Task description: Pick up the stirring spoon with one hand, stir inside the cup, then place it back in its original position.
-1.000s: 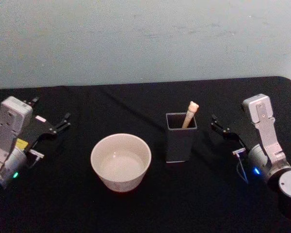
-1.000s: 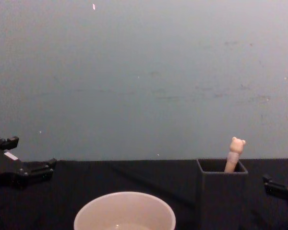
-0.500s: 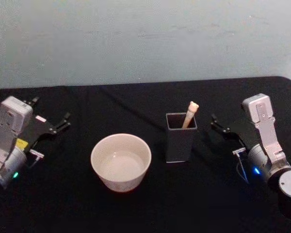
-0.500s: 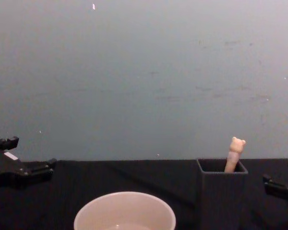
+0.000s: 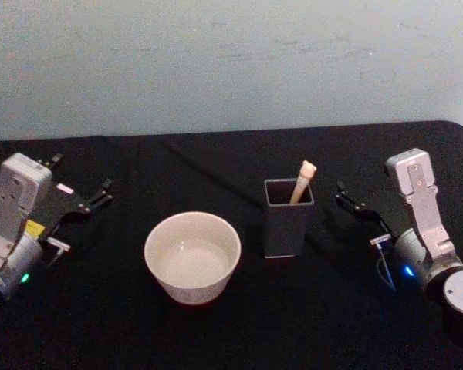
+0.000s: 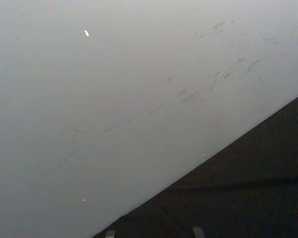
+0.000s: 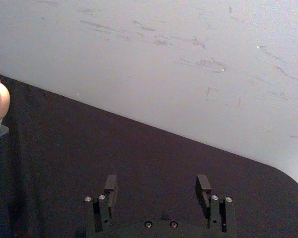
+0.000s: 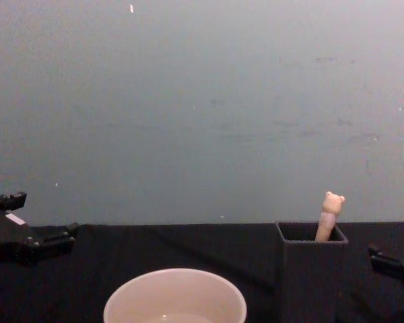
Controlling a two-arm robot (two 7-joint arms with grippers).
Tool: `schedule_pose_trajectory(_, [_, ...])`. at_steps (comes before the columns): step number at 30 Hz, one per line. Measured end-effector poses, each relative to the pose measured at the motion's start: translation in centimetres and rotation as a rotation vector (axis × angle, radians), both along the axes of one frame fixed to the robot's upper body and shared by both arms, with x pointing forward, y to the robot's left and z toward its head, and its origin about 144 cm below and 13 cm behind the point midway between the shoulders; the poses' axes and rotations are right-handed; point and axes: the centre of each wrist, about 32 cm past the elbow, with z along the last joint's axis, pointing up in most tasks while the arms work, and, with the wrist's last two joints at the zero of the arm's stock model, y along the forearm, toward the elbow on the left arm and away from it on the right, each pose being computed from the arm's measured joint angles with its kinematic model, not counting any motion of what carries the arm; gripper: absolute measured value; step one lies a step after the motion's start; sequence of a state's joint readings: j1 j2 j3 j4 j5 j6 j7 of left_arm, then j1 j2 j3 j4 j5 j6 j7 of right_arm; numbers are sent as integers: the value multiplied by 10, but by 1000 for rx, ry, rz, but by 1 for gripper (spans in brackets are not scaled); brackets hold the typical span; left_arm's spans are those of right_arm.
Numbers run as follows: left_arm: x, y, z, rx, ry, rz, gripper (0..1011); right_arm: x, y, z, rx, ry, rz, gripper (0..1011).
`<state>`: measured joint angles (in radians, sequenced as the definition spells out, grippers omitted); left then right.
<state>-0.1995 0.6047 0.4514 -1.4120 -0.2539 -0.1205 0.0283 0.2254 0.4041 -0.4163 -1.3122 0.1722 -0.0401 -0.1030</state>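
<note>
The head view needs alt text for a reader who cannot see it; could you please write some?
A bear-topped stirring spoon stands in a dark square holder on a black table, with a wide white cup to the holder's left. The open left gripper and open right gripper sit at either side, touching nothing.

No words, numbers or brand marks can be read anywhere. The left arm (image 5: 19, 223) carries a small yellow sticker and a pale tag (both too small and blurred to make out), and nothing else bears any writing or sign.
</note>
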Motion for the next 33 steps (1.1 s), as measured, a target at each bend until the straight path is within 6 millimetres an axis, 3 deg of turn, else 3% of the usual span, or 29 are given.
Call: schedule_pose_trajectory(33, [0, 0, 0, 0, 0, 0, 1001, 0, 0, 0, 0, 0, 0, 1002])
